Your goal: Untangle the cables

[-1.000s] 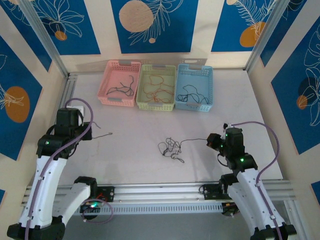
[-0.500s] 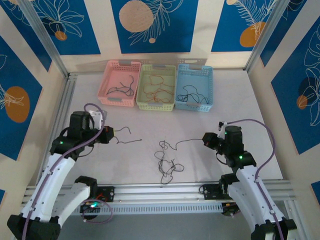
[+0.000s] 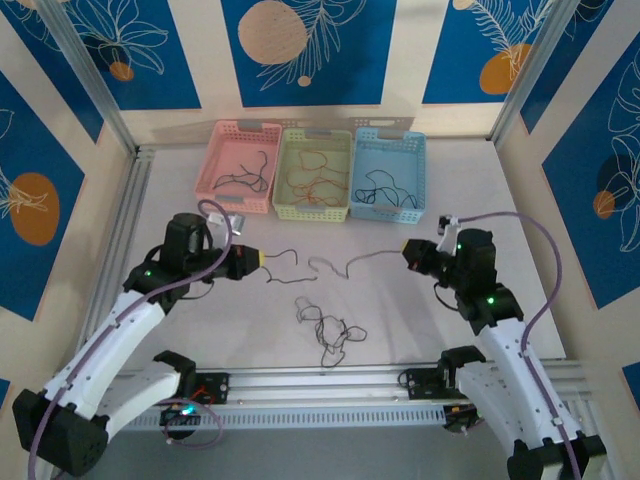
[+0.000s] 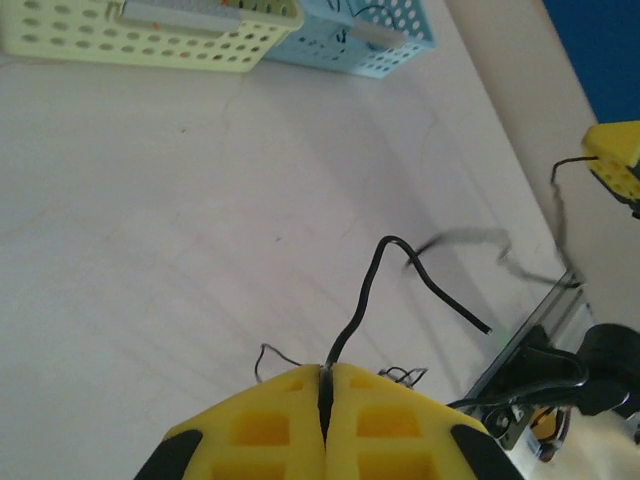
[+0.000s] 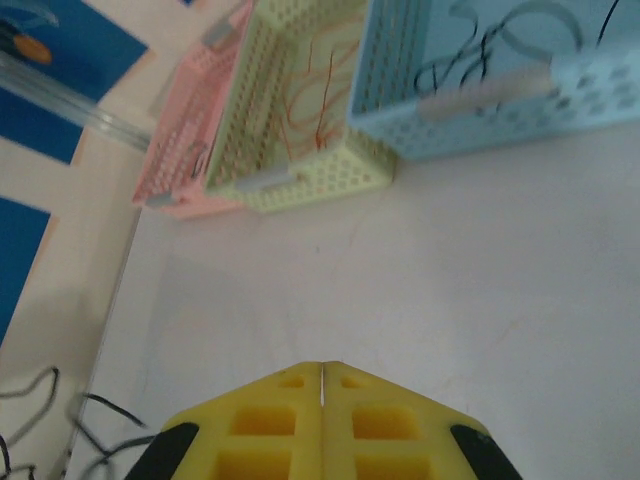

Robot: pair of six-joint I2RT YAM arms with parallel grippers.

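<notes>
left gripper pinched shut on short black cable, swung in toward centre. right gripper clamped on second black cable, now pulled clear of tangle on table. both strands look freed.

Both end effectors closed, inward-facing.

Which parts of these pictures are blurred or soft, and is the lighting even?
Left wrist: the black cable is sharp near the yellow fingers, while a farther stretch smears grey. Right wrist: its fingers look crisper, the blue basket soft. Top external: even light, no glare on the table.
</notes>
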